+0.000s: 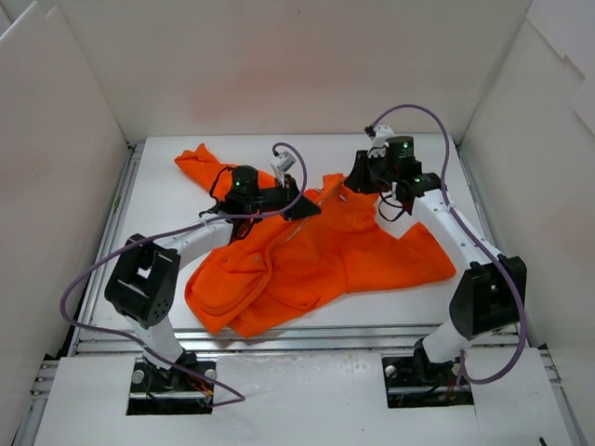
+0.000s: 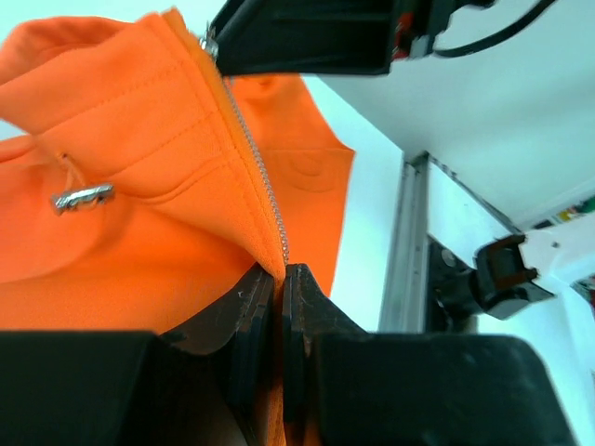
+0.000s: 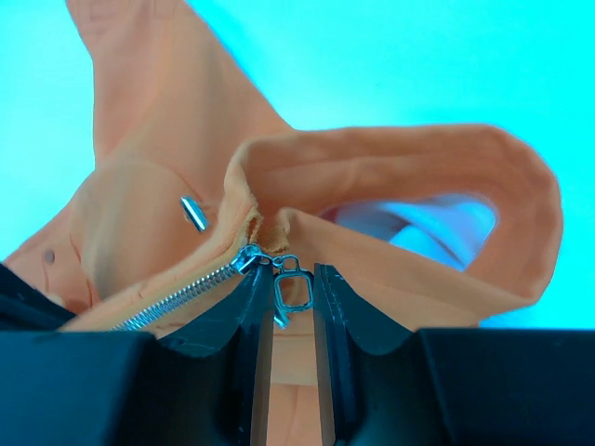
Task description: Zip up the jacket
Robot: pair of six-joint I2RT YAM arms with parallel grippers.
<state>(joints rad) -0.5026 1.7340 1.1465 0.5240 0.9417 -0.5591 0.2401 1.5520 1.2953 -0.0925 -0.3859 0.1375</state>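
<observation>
On the white tabletop (image 1: 153, 200), about its middle and between the two arms: one jacket (image 1: 307, 265), bright orange fabric, lying crumpled and partly open, hem side toward the near edge, one sleeve (image 1: 200, 163) stretched toward the far left corner. Front zipper (image 2: 256, 163): silver metal teeth, running in a taut line along a raised orange edge between the two pincers. Left pincer (image 2: 279, 279): jaws pressed together on the orange fabric at the lower end of the visible zipper line, the cloth pinched flat between the black fingers (image 2: 246, 311). Right pincer (image 3: 293, 297): jaws drawn in to a narrow gap, the zipper pull (image 3: 293, 290), a small silver rectangular ring, caught between them; the slider (image 3: 249, 257) sits just above the left finger, with the closed teeth trailing away to the lower left. Above the slider the fabric arches in an open loop (image 3: 418, 158), the pale background (image 3: 437, 228) showing through it. Fittings: one small silver metal piece (image 2: 82, 197) on the orange panel beside the zipper, hanging by a short orange tab. In the overhead view the two pincers stand near each other over the far part of the garment, the right one beyond the left.
</observation>
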